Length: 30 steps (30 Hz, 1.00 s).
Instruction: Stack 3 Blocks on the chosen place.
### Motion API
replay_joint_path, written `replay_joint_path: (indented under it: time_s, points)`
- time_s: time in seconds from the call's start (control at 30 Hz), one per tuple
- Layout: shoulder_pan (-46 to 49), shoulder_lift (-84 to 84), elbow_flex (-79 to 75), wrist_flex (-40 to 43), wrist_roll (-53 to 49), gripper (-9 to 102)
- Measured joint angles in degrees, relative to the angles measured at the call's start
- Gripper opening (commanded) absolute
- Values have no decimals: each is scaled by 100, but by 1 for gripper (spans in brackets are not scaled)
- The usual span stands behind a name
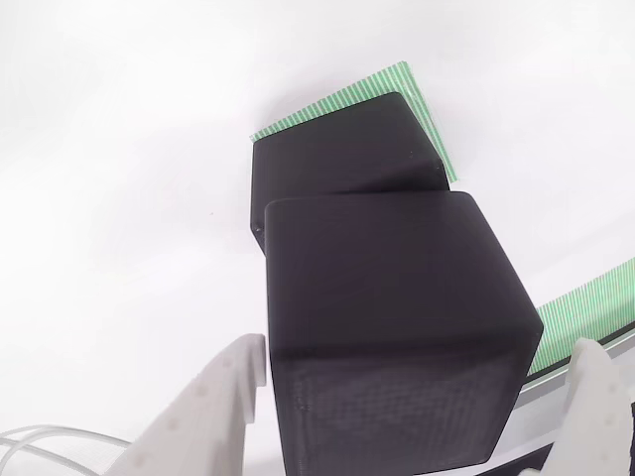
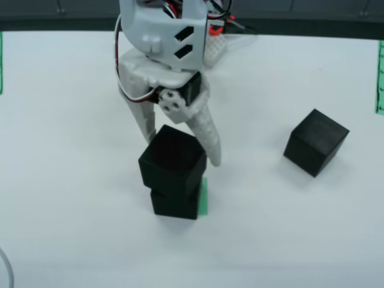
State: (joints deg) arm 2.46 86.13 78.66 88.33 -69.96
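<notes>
**Operator:** Blocks first. In my view from the front, one black cube (image 2: 174, 202) sits on the small green patch (image 2: 204, 197), and I see the tape only at the right side of this cube. A second cube (image 2: 173, 162) rests on top of it, turned a little so the edges do not match.

**Colleague:** And the gripper?

**Operator:** My gripper (image 2: 180, 150) stands over the stack, with white fingers (image 2: 205, 135) at both sides of the upper cube. In the view that rides on the gripper, the upper cube (image 1: 392, 327) is between the two finger tips (image 1: 213, 397). The jaws are spread about as wide as the cube; if they press it or only stand beside it, I cannot tell.

**Colleague:** The third one?

**Operator:** The third cube (image 2: 315, 142) lies alone on the white table (image 2: 72, 180), well apart, to the right of the stack.
</notes>
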Motion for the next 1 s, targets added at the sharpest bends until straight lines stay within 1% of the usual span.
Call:
replay_joint_path:
  time_s: [0.13,0.27,0.4,0.53,0.63,0.73,0.8,0.87,1.0]
  points:
    - [0,70,62,18,0,38]
    - [-62,668,677,9,-105,38]
    - [-554,1837,1670,-167,-114,38]
    - [-1195,3094,2408,-97,-79,38]
    - [-1942,3366,2522,18,624,38]
    - [-2487,3173,2522,-88,1415,38]
    - [-2874,2804,2435,-158,1925,39]
    - [-3173,2355,2241,-220,2373,43]
    - [-3472,1389,1705,-193,3138,44]
